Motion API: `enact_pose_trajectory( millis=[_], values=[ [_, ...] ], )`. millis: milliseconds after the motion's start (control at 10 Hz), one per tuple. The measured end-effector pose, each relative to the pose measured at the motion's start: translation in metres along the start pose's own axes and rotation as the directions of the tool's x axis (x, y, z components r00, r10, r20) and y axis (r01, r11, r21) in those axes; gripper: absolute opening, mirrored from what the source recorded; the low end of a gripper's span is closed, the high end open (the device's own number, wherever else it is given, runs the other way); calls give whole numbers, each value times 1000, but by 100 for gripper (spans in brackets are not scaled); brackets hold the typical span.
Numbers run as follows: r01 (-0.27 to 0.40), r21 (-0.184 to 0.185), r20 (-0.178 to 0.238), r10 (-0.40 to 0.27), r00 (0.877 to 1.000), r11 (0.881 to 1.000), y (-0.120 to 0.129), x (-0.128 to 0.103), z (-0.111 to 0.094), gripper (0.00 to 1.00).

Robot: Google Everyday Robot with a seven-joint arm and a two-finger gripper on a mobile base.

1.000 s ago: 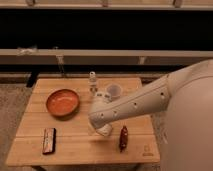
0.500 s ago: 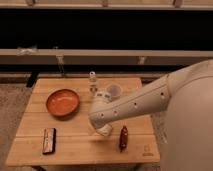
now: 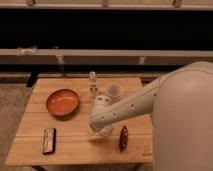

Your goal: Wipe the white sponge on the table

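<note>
The light wooden table (image 3: 75, 145) fills the lower middle of the camera view. My arm reaches in from the right, and my gripper (image 3: 98, 132) is down at the table top, just front of centre. A small pale patch (image 3: 94, 136) shows at the gripper's tip on the wood. It looks like the white sponge, mostly hidden under the gripper. The gripper is to the right of the orange bowl and left of a dark red object.
An orange bowl (image 3: 63, 101) sits at the left. A dark rectangular bar (image 3: 49, 139) lies at the front left. A clear plastic cup (image 3: 114, 91) and a small bottle (image 3: 92, 82) stand behind the gripper. A dark red oblong object (image 3: 123, 137) lies at the right front.
</note>
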Motion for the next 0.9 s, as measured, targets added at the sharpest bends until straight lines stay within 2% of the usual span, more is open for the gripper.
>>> enact_pose_trajectory(
  millis=[200,300,500,600,900],
  values=[
    [10,-2,8,-10,1000,1000,-1,1,8,80],
    [17,-15,17,-17,1000,1000,-3,3,13,75],
    [23,-42,32,-21,999,999,-2,4,20,58],
    [15,-52,37,-14,999,999,-1,4,22,45],
    [15,-57,44,-13,999,998,1,2,18,17]
  ],
)
